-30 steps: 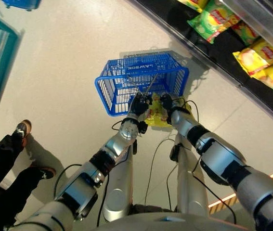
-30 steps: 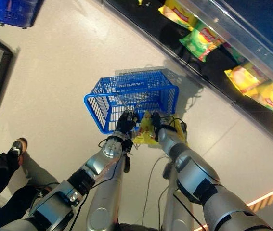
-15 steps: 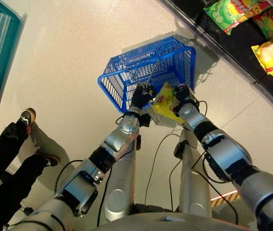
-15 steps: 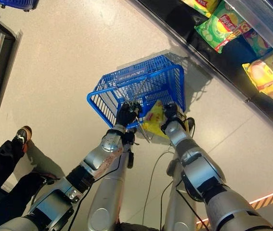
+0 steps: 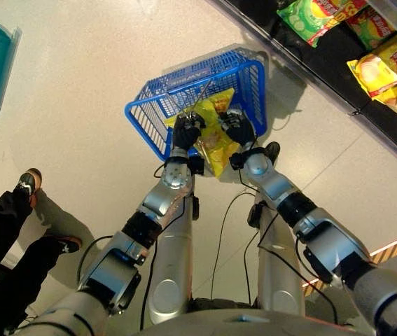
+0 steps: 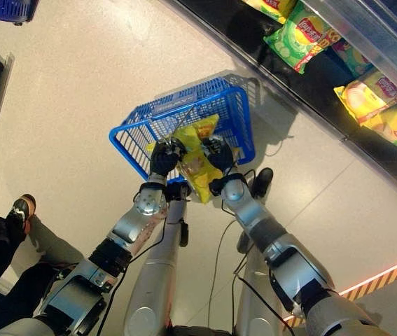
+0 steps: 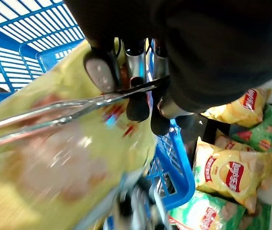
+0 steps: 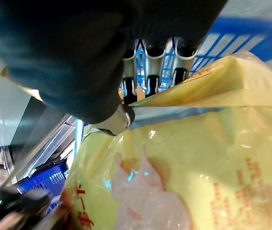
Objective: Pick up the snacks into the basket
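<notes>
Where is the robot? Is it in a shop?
Probably a shop, yes. There is a blue shopping basket hanging from the left hand, and a dark shelf beside it holds yellow and green chip bags. The right hand holds a yellow snack bag over the basket.

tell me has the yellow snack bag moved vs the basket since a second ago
Yes. The yellow snack bag, pinched by the right hand, went from outside the blue basket's near rim to over its opening.

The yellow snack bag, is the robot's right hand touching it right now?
Touching. In the right wrist view the right hand has its fingers and thumb pinched on the top edge of the yellow snack bag.
</notes>
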Tool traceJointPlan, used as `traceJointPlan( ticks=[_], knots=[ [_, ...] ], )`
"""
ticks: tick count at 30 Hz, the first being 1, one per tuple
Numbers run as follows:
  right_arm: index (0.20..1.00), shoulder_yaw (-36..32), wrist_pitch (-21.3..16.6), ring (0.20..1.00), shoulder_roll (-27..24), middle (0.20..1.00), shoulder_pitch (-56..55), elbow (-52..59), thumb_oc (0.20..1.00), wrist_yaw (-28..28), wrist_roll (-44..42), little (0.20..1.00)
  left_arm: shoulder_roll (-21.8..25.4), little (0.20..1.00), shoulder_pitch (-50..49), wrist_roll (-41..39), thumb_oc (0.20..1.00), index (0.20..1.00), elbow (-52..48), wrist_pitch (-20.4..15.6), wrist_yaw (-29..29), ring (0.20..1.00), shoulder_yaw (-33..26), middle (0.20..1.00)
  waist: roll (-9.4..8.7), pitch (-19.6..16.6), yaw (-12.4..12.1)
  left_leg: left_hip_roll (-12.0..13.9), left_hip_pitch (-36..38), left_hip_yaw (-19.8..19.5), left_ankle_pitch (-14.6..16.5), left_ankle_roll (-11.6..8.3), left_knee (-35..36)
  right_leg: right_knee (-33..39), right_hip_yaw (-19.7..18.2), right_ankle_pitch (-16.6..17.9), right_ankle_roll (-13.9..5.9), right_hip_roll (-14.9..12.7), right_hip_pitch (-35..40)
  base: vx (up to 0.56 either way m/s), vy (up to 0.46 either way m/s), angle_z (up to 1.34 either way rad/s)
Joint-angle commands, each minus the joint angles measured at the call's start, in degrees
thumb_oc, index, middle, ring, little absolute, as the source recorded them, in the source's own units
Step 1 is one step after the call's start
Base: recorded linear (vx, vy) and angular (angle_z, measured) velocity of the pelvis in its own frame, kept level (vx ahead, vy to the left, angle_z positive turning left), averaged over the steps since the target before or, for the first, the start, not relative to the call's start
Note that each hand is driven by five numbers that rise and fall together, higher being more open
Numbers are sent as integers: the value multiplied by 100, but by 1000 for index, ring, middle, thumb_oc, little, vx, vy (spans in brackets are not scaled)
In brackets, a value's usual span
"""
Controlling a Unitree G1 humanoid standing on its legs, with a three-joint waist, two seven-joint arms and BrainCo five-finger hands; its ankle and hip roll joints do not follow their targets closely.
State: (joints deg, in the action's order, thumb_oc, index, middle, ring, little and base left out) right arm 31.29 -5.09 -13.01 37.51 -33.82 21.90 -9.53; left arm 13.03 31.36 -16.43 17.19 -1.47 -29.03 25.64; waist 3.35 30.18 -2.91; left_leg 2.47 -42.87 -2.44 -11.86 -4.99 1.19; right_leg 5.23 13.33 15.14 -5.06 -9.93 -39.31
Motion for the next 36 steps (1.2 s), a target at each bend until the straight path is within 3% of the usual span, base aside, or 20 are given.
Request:
traceJointPlan(
  ticks=[1, 8, 10, 17, 25, 26, 28, 29, 32, 36],
  knots=[
    [200, 217, -306, 200, 322, 200, 41, 396, 200, 53, 584, 200, -86, 200, 42, -37, 200, 200, -408, -346, 46, 200, 158, 200, -1, -38, -41, -203, 72, 364, 13, -128, 381, -23, -208, -186, -508, -86, 93, 0, 0, 0],
    [200, 234, 132, 200, 645, 200, 934, -716, 200, 553, 1364, 200, -326, 200, 212, -333, 200, 200, -315, -421, 58, 200, 469, 200, 105, -38, -122, -221, 111, 348, 31, -112, 381, -23, -213, -178, -501, -87, 120, -7, 4, -2],
    [200, 214, 303, 200, 768, 200, 1562, -1575, 200, 653, 1496, 200, -413, 200, 362, -464, 200, 200, -317, -495, 85, 200, 632, 200, 204, -38, -227, -239, 125, 332, 33, -114, 381, -23, -204, -165, -507, -95, 136, 0, 0, 0],
    [200, 193, 470, 200, 864, 200, 2471, -2994, 200, 459, 1376, 200, -254, 200, 287, -804, 200, 200, -1298, -620, 501, 200, 1103, 200, 455, -38, -576, -294, 124, 290, 7, -117, 381, -23, -139, -126, -540, -119, 173, -2, 2, 0],
    [200, 269, 610, 200, 694, 200, 2768, -3505, 200, 365, 1477, 200, -303, 200, 449, -954, 200, 200, -1399, -623, 542, 200, 1104, 200, 474, -38, -649, -333, 83, 282, -30, -115, 381, -23, -108, -73, -565, -145, 141, -4, 5, 2],
    [1000, 307, 774, 1000, 585, 1000, 2710, -3799, 1000, 300, 1612, 1000, -269, 200, 474, -987, 200, 200, -1508, -615, 579, 200, 1085, 200, 489, -38, -700, -338, 124, 272, -1, -120, 381, -23, -88, -93, -578, -141, 194, 0, 0, 0],
    [1000, 306, 772, 1000, 585, 1000, 2714, -3801, 1000, 298, 1612, 1000, -269, 200, 475, -988, 200, 200, -1510, -613, 579, 200, 1085, 200, 490, -38, -700, -337, 121, 271, -2, -120, 381, -23, -86, -93, -578, -141, 193, 0, 0, 0],
    [1000, 483, 1062, 1000, 482, 1000, 2740, -4191, 1000, 119, 2105, 1000, -264, 200, 442, -1122, 200, 200, -1677, -627, 659, 200, 1069, 200, 499, -38, -728, -352, 145, 252, -2, -122, 381, -23, -49, -98, -585, -145, 245, 0, 0, 0],
    [1000, 707, 1284, 1000, 415, 1000, 2676, -4515, 1000, -207, 2729, 1000, -263, 200, 403, -1138, 200, 200, -1794, -579, 797, 200, 1055, 200, 503, -38, -750, -370, 150, 239, -31, -119, 381, -23, -35, -83, -582, -150, 269, 4, -3, 1],
    [1000, 457, 1225, 1000, 397, 1000, 2288, -4400, 1000, -266, 2506, 1000, -359, 200, 364, -1094, 200, 200, -1619, -533, 815, 200, 938, 200, 437, -38, -671, -374, 322, 265, 3, -104, 381, -23, -53, -111, -576, -148, 421, 1, 0, 1]
  ],
)
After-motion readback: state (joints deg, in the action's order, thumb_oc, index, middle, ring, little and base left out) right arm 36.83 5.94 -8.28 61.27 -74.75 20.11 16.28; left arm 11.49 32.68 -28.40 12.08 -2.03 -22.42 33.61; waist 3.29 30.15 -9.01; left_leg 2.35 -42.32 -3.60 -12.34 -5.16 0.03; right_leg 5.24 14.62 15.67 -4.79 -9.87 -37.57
